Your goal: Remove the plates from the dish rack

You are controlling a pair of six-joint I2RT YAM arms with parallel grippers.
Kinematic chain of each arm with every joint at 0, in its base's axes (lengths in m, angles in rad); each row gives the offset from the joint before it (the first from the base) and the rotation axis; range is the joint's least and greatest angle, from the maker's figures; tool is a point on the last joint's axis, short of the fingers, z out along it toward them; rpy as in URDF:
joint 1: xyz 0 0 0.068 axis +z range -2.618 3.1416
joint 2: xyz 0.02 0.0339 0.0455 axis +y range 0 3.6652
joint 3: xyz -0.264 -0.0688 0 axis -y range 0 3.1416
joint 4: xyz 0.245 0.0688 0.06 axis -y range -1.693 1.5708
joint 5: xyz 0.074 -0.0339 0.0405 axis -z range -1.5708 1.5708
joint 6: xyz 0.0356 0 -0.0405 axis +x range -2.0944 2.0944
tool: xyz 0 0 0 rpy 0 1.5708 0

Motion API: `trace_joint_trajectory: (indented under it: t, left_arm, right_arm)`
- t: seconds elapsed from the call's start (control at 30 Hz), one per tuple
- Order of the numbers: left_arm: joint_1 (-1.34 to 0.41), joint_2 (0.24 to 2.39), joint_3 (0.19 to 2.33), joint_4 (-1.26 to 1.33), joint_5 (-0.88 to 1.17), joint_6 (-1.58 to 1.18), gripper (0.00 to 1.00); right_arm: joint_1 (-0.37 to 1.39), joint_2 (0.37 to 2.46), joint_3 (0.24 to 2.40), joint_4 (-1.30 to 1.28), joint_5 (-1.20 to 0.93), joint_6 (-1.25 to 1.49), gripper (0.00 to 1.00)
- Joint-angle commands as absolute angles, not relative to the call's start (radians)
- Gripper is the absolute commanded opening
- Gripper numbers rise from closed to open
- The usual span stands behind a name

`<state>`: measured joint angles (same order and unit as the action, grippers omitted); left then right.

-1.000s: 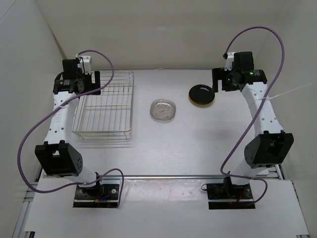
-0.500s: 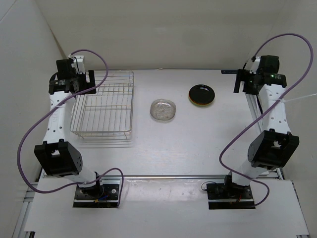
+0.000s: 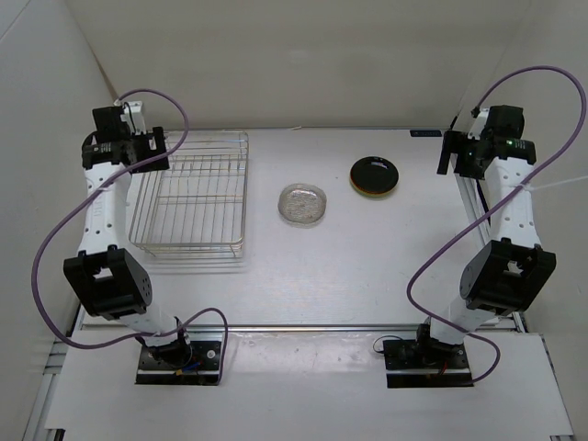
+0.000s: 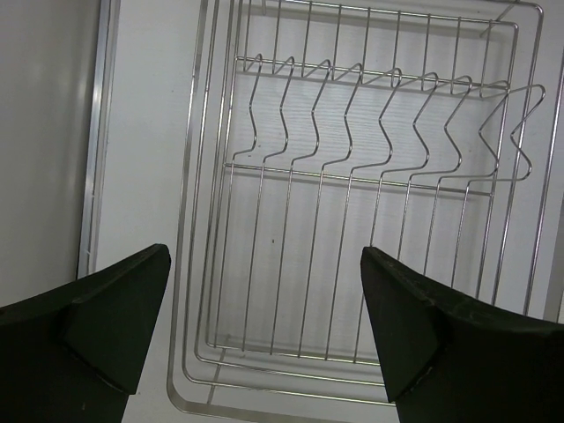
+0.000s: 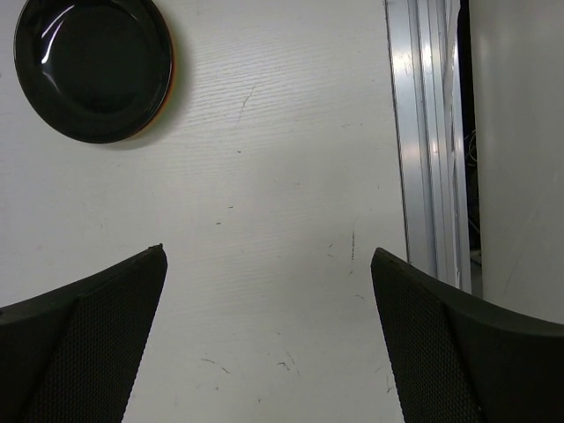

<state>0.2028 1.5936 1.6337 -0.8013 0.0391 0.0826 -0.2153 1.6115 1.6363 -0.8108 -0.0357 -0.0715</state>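
Desk carries the dish rack on its left half. Left end effector hangs above the rack's far-left side, jaws wide, gripping nothing. Right end effector is likewise wide with nothing in it, over bare desk by the right-hand rail. Plates sit on the desk outside the rack: clear glass plate near centre, just right of the rack; black plate further right, stacked on an orange plate that shows only as a rim sliver.

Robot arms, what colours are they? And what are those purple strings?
Both the left arm and right arm are white tubes with chunky black joints. The purple strings are cables looping from base to wrist. The left gripper and right gripper each have two black wedge-shaped fingers.
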Motion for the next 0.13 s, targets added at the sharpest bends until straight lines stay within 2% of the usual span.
trace_joint_trajectory:
  t: [0.0, 0.1]
  left_arm:
    - [0.204, 1.577, 1.674, -0.802, 0.067, 0.072, 1.0]
    - [0.204, 1.577, 1.674, -0.802, 0.067, 0.072, 1.0]
  right_arm:
    - [-0.227, 1.577, 1.623, -0.784, -0.061, -0.081, 1.0]
    - [-0.227, 1.577, 1.623, -0.784, -0.061, -0.081, 1.0]
